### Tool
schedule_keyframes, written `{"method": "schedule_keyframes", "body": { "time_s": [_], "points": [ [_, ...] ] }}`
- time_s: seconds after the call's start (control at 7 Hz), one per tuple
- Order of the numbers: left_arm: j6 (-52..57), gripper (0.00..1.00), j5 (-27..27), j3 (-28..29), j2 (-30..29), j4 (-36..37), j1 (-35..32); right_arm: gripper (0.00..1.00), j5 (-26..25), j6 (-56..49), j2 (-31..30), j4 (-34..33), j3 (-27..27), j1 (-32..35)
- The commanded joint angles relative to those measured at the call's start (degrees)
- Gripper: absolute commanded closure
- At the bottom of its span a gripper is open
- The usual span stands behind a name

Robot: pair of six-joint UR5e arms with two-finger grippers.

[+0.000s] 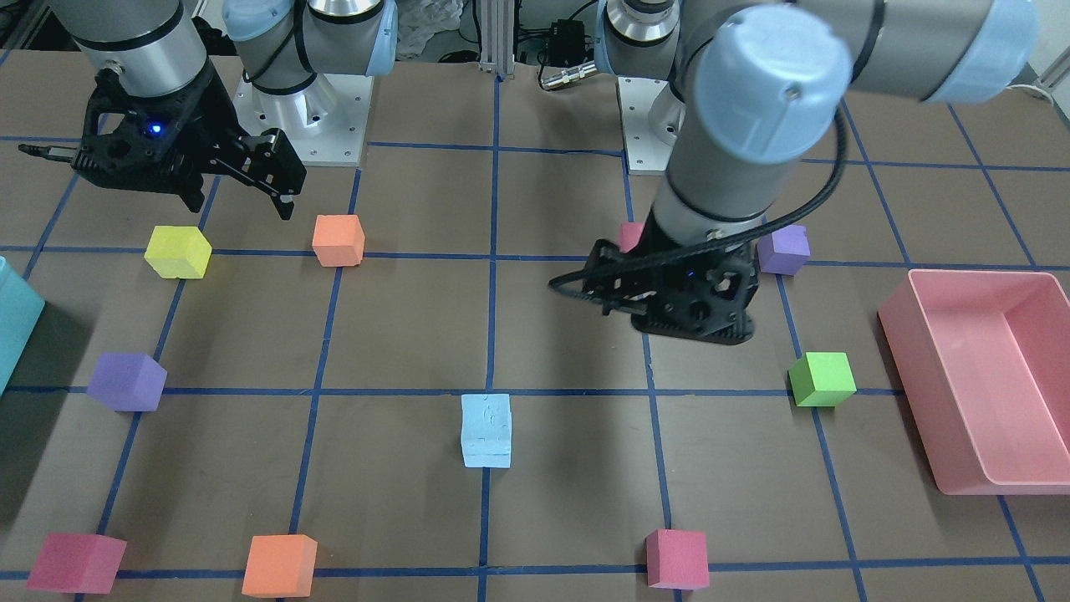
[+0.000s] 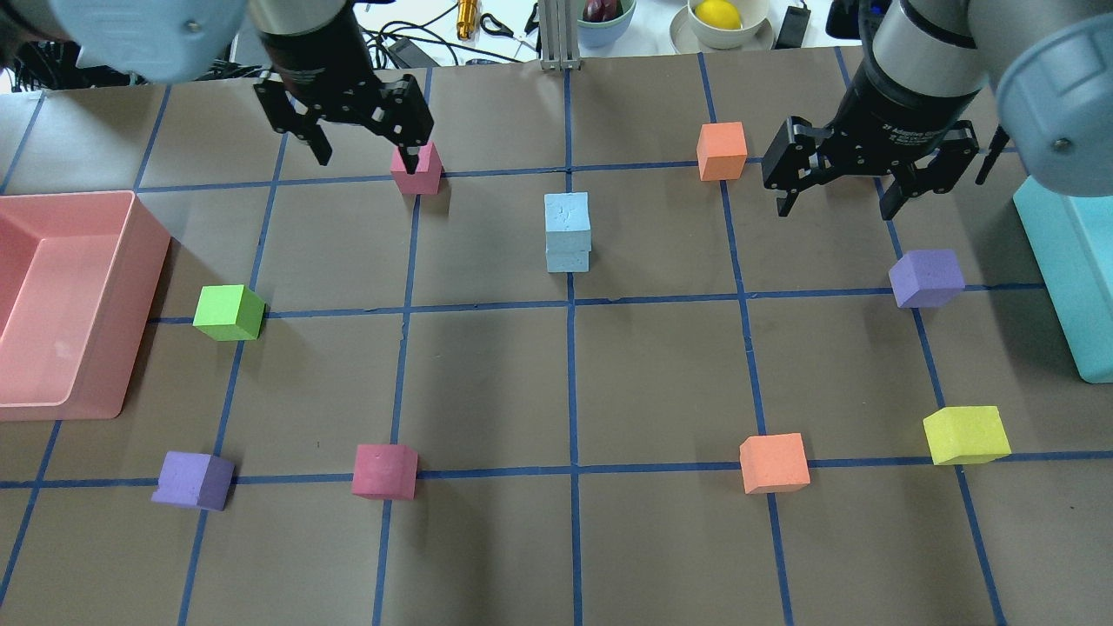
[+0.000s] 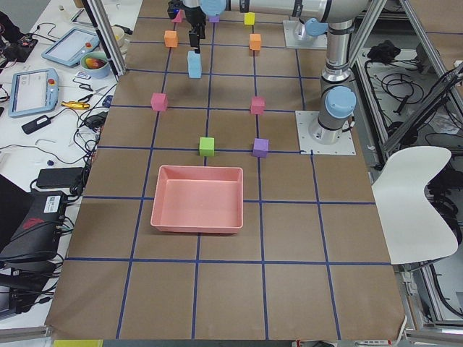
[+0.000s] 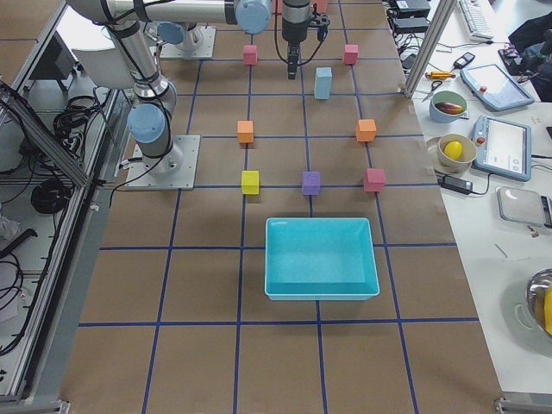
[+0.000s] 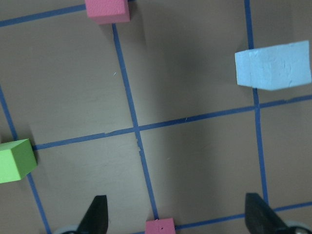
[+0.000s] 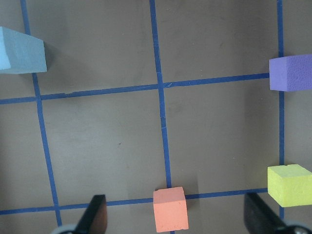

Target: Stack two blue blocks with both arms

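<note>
The two pale blue blocks stand stacked one on the other, upright, near the table's middle, with no gripper touching them. The stack also shows in the front view, the left wrist view and the right wrist view. My left gripper is open and empty, hovering to the stack's left above a pink cube. In the left wrist view that pink cube lies between the fingers. My right gripper is open and empty, to the stack's right, near an orange cube.
A pink tray sits at the left edge and a teal bin at the right edge. Loose cubes lie around: green, purple, yellow, orange, pink, purple.
</note>
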Motion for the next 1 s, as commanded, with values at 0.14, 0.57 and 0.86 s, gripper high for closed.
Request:
{"method": "schedule_keyframes", "body": {
  "time_s": [0.14,0.57,0.86],
  "points": [
    [2.4,0.0,0.2,-10.1,10.5,4.9,1.0,0.0,0.2,0.0,0.0,0.0,0.0,0.0],
    [-0.8,0.0,0.5,-11.2,11.0,9.0,1.6,0.0,0.2,0.0,0.0,0.0,-0.1,0.0],
    [-0.8,0.0,0.6,-5.5,8.7,2.9,1.8,0.0,0.2,0.0,0.0,0.0,0.0,0.0]
  ]
}}
